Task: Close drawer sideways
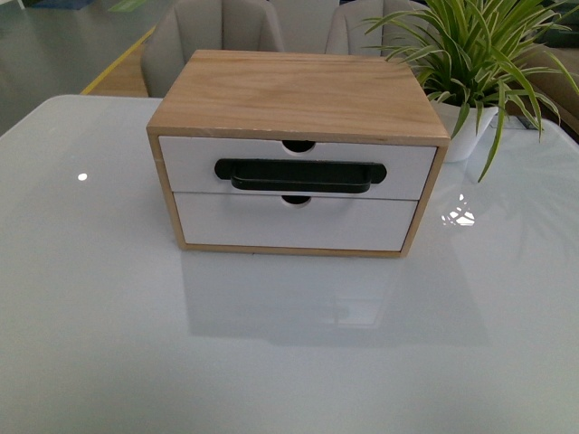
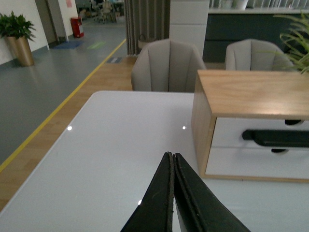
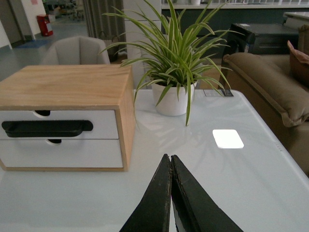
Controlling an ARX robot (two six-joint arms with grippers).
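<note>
A light-wood cabinet (image 1: 298, 95) stands on the white table (image 1: 90, 316). Its upper drawer (image 1: 190, 161) has a white front, a wide black bar handle (image 1: 300, 174) and a half-round notch; it sits nearly flush with the cabinet front. The drawer also shows in the left wrist view (image 2: 231, 133) and the right wrist view (image 3: 104, 124). My left gripper (image 2: 171, 154) is shut and empty, above the table to the left of the cabinet. My right gripper (image 3: 169, 157) is shut and empty, to the cabinet's right. Neither gripper shows in the front view.
A lower white-fronted drawer (image 1: 289, 223) without a handle sits below. A potted plant (image 1: 470, 63) in a white pot stands at the cabinet's back right. Grey chairs (image 2: 166, 65) stand behind the table. A sofa (image 3: 270, 77) is off to the right.
</note>
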